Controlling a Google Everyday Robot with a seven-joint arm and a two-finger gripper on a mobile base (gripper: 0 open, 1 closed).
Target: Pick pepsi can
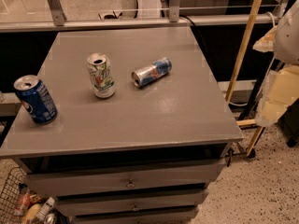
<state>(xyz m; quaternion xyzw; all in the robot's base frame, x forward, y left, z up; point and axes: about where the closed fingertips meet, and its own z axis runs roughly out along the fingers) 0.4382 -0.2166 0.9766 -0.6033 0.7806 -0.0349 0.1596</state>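
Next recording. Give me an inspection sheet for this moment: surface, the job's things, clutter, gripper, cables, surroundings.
Surface: grey cabinet top, flat, with three cans on it.
Job's things: pepsi can, upright near the left edge, apart from the other cans.
Clutter: white-and-green can, upright with its top opened; silver-and-blue can, lying on its side to the right of it.
Gripper: gripper at the right edge of the view, beyond the cabinet's right side, far from the pepsi can.
Cables: black cable behind the back right corner.
Surroundings: drawers below the top; wooden pole leaning on the right; wire basket at lower left.
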